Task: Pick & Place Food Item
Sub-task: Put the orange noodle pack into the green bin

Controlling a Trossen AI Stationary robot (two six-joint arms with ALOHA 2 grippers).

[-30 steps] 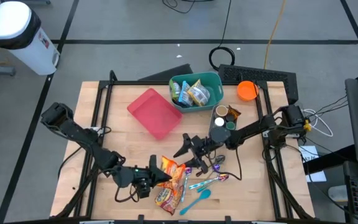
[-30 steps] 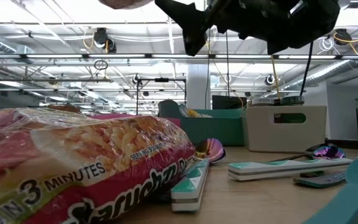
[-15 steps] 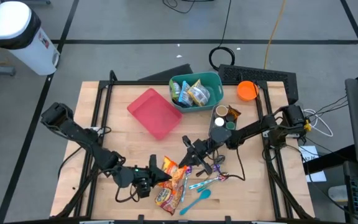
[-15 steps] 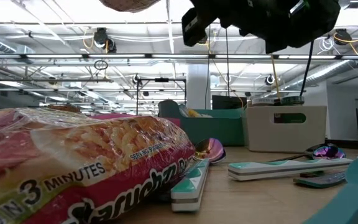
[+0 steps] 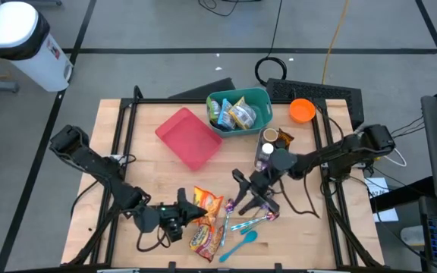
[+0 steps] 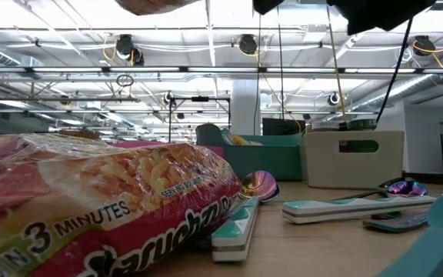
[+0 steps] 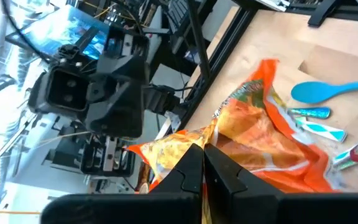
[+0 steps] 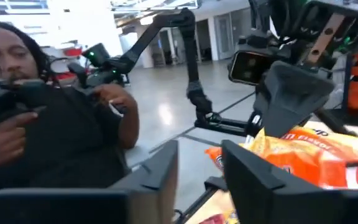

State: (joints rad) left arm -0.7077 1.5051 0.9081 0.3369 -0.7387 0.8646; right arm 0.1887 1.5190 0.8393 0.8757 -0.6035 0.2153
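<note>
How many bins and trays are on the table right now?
3: a teal bin holding snack packs at the table's far edge, a red tray lying empty just left of it, and a grey-beige bin holding jars just right of it. The grey-beige one is partly hidden behind the right arm from above.

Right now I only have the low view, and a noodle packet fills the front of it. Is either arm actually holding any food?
Observer: Yes. The left arm's jaws are shut on a corner of an orange snack bag.
Operator: And the right arm?
Observer: Its jaws stand open with nothing between them, by the colourful utensils next to that bag.
Operator: Is there anywhere free to put it?
Observer: From above, the red tray beside the teal bin holds nothing.
</note>
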